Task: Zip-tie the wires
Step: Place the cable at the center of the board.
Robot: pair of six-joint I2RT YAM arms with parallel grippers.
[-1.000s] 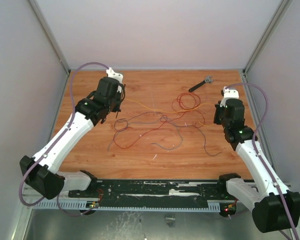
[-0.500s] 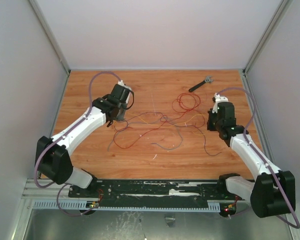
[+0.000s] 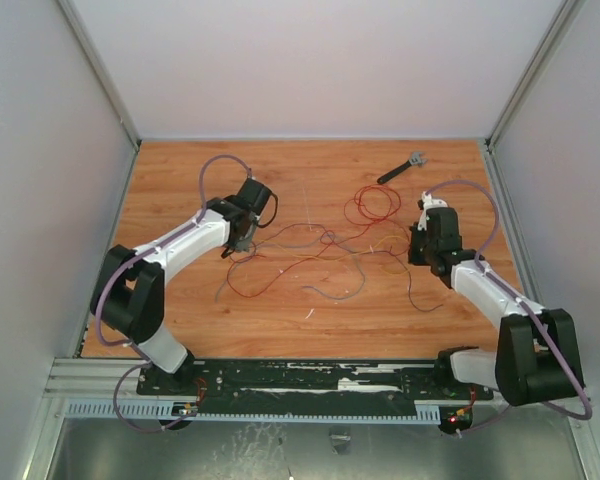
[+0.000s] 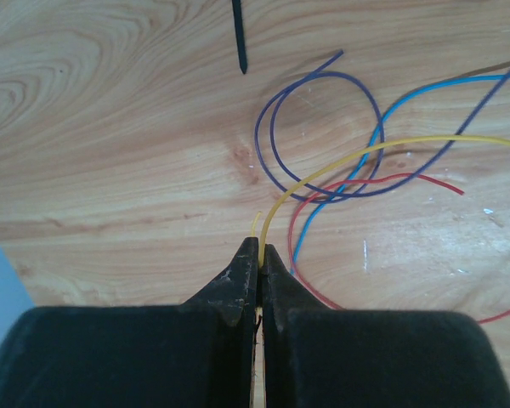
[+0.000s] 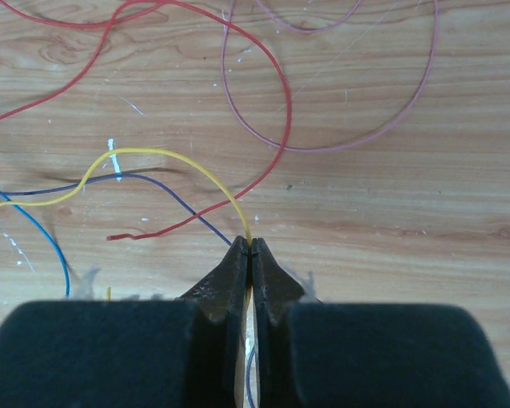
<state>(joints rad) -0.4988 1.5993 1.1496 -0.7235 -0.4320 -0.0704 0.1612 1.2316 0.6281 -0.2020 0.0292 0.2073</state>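
Observation:
The wires lie in a loose tangle mid-table, mostly red with dark, blue and grey strands. My left gripper sits low at the tangle's left end, shut on one end of a yellow wire. At the right end my right gripper is shut on a yellow wire too. The zip tie's black tip lies on the wood just ahead of the left fingers. Purple, blue and red strands cross nearby.
A short black tool with a grey head lies at the back right of the wooden table. A red coil lies near it. White walls close in the left, back and right sides.
Both arms have swung inward and down toward the tangle. The left gripper moved right and nearer, the right one slightly left. Both stayed shut.

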